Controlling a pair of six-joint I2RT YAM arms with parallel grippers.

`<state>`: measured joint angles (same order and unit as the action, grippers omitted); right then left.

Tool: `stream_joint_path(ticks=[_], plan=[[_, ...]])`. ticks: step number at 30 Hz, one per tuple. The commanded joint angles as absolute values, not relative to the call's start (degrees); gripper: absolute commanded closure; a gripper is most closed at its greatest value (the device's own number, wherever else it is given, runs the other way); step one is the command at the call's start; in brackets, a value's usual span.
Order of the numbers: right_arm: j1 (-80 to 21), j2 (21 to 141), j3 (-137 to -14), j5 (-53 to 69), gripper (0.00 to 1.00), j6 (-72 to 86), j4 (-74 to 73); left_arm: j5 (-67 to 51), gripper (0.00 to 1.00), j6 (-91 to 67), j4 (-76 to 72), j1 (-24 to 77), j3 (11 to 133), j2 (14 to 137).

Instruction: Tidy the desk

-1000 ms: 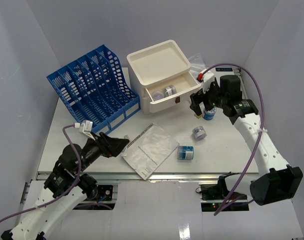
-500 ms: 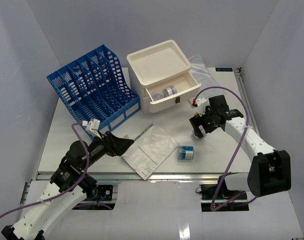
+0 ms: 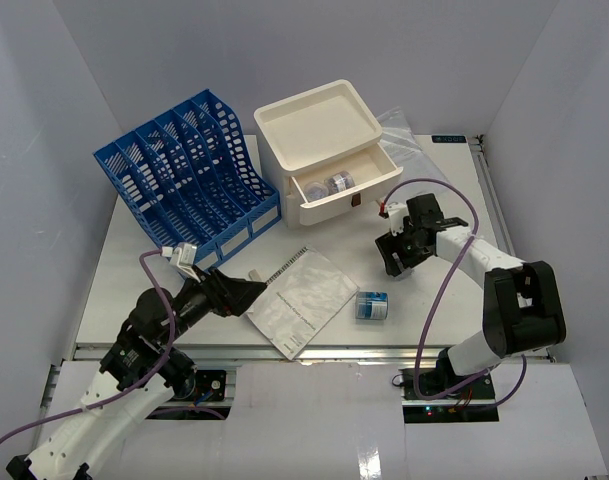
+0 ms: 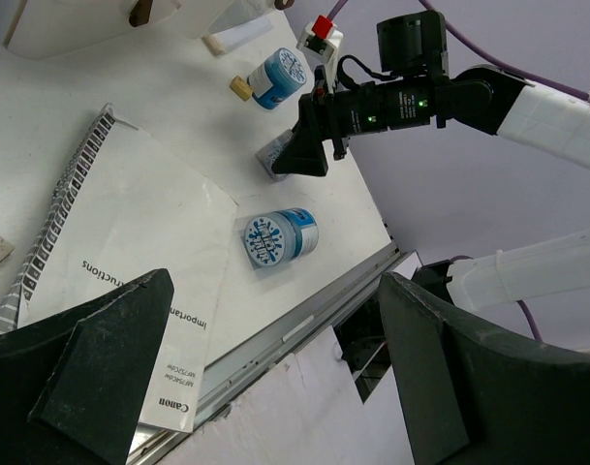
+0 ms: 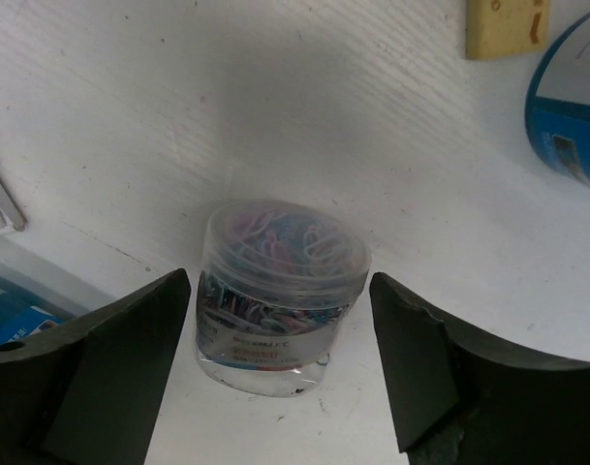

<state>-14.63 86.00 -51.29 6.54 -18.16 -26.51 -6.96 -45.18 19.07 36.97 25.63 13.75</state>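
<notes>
My right gripper (image 5: 280, 373) spread wide around a clear jar of paper clips (image 5: 275, 281), not touching it, jar resting on the desk (image 5: 275, 97) beneath my right arm, my left gripper (image 4: 265, 387) wide open, empty, above a booklet (image 4: 130, 242)

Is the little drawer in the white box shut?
No, the drawer is pulled out of the white box, and a small jar shows inside it.

Gaps either side of paperclip jar (image 5: 280, 257) inside right pincer (image 5: 280, 291), eraser (image 5: 507, 24) and blue tub (image 5: 575, 107) just beyond, probably clear.
</notes>
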Motion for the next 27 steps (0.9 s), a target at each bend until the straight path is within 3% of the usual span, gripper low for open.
stream_joint_path(ticks=[1, 11, 19, 27], plan=[[-14.5, 85.1, -49.9, 6.3, 0.24, -18.5, -25.0, -7.4, 0.02, -45.7, 18.7, 36.8, 24.9, 13.3], [-14.5, 74.8, -51.1, 10.4, 0.57, -20.7, -29.1, -7.4, 0.02, -45.7, 18.9, 36.7, 25.2, 13.0], [-15.7, 62.7, -65.4, 20.0, 0.59, -20.8, -32.9, -7.0, 0.02, -45.7, 18.0, 36.7, 25.2, 14.7], [-19.2, 71.8, -82.6, 17.5, 0.60, -14.1, -25.1, -8.2, 0.02, -45.9, 16.8, 36.7, 26.4, 16.8]])
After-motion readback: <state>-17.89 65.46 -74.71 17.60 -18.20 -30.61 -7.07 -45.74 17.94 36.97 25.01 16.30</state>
